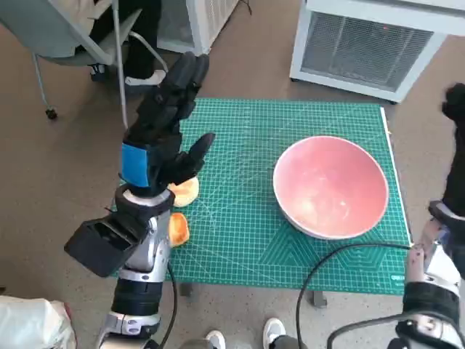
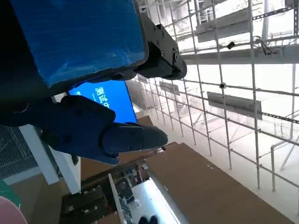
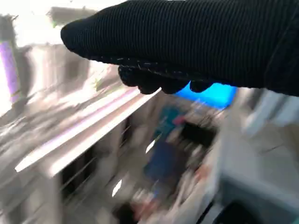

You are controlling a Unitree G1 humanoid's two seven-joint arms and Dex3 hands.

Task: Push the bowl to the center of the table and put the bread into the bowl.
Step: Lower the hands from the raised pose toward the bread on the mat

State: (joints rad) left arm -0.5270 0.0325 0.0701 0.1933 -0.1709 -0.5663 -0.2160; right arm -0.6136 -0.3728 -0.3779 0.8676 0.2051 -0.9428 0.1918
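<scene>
Only the head view shows bowl and bread; wrist views miss both.

Black left hand with blue-taped back, pale silver forearms trailing black cables, black-gloved right hand.

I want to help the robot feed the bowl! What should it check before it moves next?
1. Bowl upright and empty: ok.
2. Bowl at the middle of the green mat: not ok, it sits toward the right side.
3. Bread in reach: ok, at the mat's left edge, partly hidden by the left hand.
4. Left hand free: ok, fingers spread, holding nothing.
5. Right hand free: ok, holding nothing.
</scene>
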